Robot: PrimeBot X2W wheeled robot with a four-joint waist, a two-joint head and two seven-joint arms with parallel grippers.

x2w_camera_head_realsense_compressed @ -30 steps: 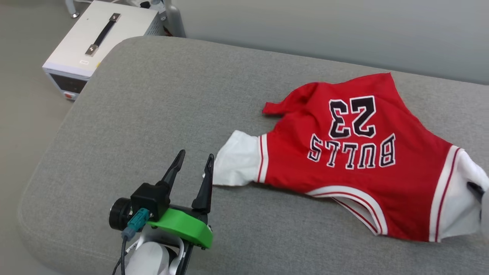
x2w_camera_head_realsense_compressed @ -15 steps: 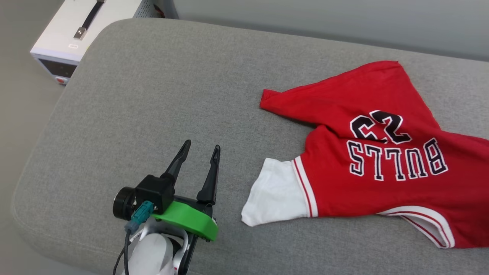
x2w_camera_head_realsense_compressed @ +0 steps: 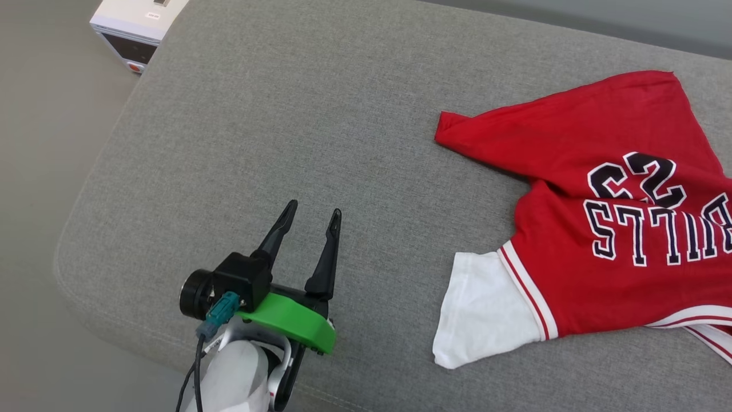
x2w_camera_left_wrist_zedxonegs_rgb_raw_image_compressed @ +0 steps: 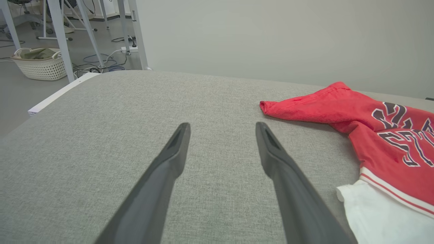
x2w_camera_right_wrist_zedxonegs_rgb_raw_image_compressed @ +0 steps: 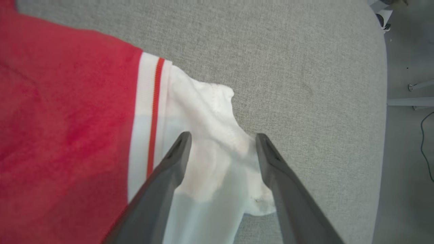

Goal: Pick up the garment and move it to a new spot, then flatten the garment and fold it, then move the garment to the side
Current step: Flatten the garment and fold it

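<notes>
Red BULLS jersey T-shirt [x2w_camera_head_realsense_compressed: 572,143] lies rumpled, its white sleeve [x2w_camera_right_wrist_zedxonegs_rgb_raw_image_compressed: 203,112] inside my spread right gripper [x2w_camera_right_wrist_zedxonegs_rgb_raw_image_compressed: 222,137], left gripper [x2w_camera_head_realsense_compressed: 311,209] spread nearby, so flattening seems next, needing corner grips.

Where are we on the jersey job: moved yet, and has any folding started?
Done: the garment lies on the cushion with nothing gripping it, so the move seems finished. In hand: the right gripper hangs open over a white sleeve; the left gripper is open above bare cushion. Left: flattening, since the red body is creased across the 23, then folding and moving aside.
</notes>
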